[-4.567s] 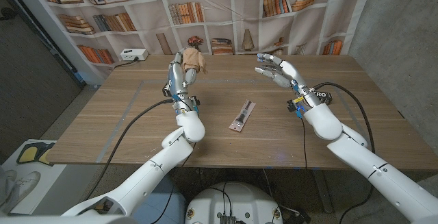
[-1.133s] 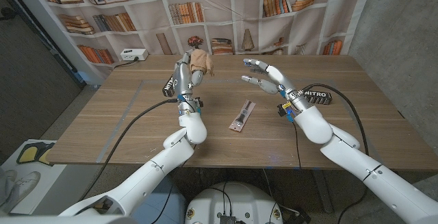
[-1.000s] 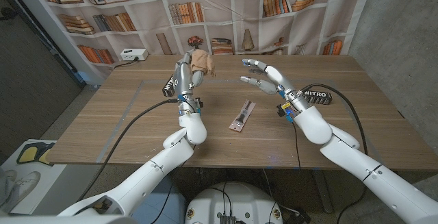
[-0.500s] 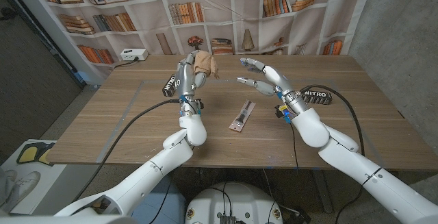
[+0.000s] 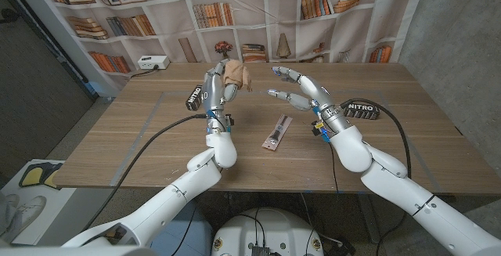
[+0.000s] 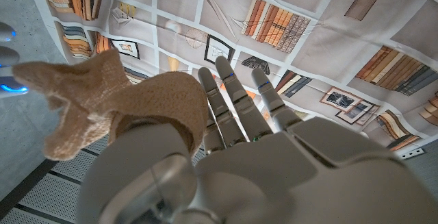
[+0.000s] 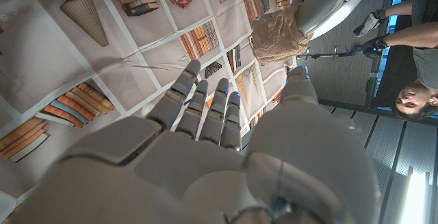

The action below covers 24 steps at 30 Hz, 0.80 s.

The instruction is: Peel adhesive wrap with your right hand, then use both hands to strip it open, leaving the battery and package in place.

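My left hand (image 5: 211,91) is raised above the table's far middle and grips a tan roll of adhesive wrap (image 5: 232,73). A ragged loose end of the wrap sticks out toward my right hand. In the left wrist view the wrap (image 6: 116,107) sits against the thumb side of that hand (image 6: 274,155). My right hand (image 5: 301,91) hovers open just right of the wrap, its fingers spread and pointing at the loose end without touching it. The right wrist view has the wrap (image 7: 277,35) beyond the right hand (image 7: 205,148). A flat package (image 5: 277,132) lies on the table (image 5: 117,138) below and between both hands.
A white socket box (image 5: 153,63) stands at the table's back left corner. Black cables (image 5: 153,138) run across the table to both wrists. A printed bookshelf backdrop hangs behind. A person (image 7: 417,66) stands at the edge of the right wrist view.
My right hand has moved left, closing toward the wrap's loose end. My left hand has turned a little, bringing that end further out toward the right hand. The package has stayed put.
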Available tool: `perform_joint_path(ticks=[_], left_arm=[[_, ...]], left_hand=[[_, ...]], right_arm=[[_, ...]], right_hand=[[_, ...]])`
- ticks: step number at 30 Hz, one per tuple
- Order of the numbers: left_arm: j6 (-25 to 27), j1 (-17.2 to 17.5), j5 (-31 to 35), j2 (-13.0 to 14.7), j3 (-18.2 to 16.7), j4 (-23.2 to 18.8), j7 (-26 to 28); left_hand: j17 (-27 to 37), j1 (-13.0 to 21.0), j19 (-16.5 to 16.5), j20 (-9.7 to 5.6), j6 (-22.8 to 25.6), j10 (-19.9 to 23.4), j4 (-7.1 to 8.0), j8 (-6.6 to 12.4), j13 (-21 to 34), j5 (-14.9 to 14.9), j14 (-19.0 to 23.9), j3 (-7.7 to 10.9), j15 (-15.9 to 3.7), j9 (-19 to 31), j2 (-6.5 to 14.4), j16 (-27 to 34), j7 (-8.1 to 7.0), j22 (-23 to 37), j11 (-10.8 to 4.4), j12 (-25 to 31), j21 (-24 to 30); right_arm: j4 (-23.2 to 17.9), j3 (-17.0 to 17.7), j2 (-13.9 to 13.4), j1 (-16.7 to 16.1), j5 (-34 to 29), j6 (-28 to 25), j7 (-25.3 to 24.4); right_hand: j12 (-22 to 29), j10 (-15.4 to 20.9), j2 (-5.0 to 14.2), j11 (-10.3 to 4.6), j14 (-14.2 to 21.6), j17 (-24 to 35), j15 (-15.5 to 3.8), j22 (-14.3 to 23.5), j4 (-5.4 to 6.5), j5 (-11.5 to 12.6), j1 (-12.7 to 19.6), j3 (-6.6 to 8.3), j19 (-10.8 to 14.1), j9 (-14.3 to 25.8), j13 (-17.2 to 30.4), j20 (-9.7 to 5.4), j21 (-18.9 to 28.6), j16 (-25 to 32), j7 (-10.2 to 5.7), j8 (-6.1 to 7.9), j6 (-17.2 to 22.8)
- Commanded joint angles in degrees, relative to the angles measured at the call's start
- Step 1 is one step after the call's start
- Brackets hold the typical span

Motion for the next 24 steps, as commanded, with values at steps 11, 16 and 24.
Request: perform_joint_path(ticks=[11, 16, 24], left_arm=[[-0.53, -0.37, -1.44, -0.97, 0.20, 1.29, 0.23], [-0.63, -0.34, -1.59, -1.03, 0.25, 1.49, 0.29], [-0.69, -0.07, -1.90, -1.14, 0.18, 1.46, 0.46]], left_hand=[[0.09, 0.17, 0.03, 0.23, -0.07, 0.01, -0.48, 0.33, 0.03, 0.12, 0.09, 0.32, -0.30, 0.00, 0.61, -0.16, 0.18, 0.08, 0.01, 0.31, -0.04], [0.10, 0.17, 0.04, 0.23, -0.04, 0.04, -0.51, 0.40, 0.03, 0.10, 0.09, 0.36, -0.31, -0.04, 0.61, -0.16, 0.19, 0.08, 0.02, 0.34, -0.04], [0.12, 0.15, 0.02, 0.22, -0.05, 0.02, -0.56, 0.52, 0.01, 0.05, 0.06, 0.42, -0.28, -0.13, 0.60, -0.17, 0.13, 0.09, 0.03, 0.36, -0.06]], right_arm=[[-1.51, -2.05, -0.35, 0.31, -1.66, -2.52, -1.03], [-1.05, -2.86, -0.69, 1.47, -1.96, -1.99, 0.04], [-0.94, -3.57, -0.58, 2.47, -2.49, -2.39, 0.79]], right_hand=[[0.80, 1.95, -0.24, -0.59, -0.25, 0.43, -6.17, 0.17, -0.34, 0.26, 1.16, -0.35, 0.29, 0.31, 0.32, -0.69, 0.17, 0.35, -0.19, 0.83, 2.23], [0.68, 1.87, -0.20, -0.36, -0.02, 0.41, -6.69, 0.12, -0.53, 0.26, 1.69, -0.18, 0.40, 0.31, 0.32, -1.29, 0.12, 0.41, -0.09, 0.75, 2.27], [0.08, 0.47, -0.05, 0.02, 1.38, 0.54, -5.64, 0.11, -0.47, 0.17, 2.00, -0.06, 1.11, 0.35, 0.35, -0.29, 0.28, 1.01, -0.75, 0.49, 1.95]])
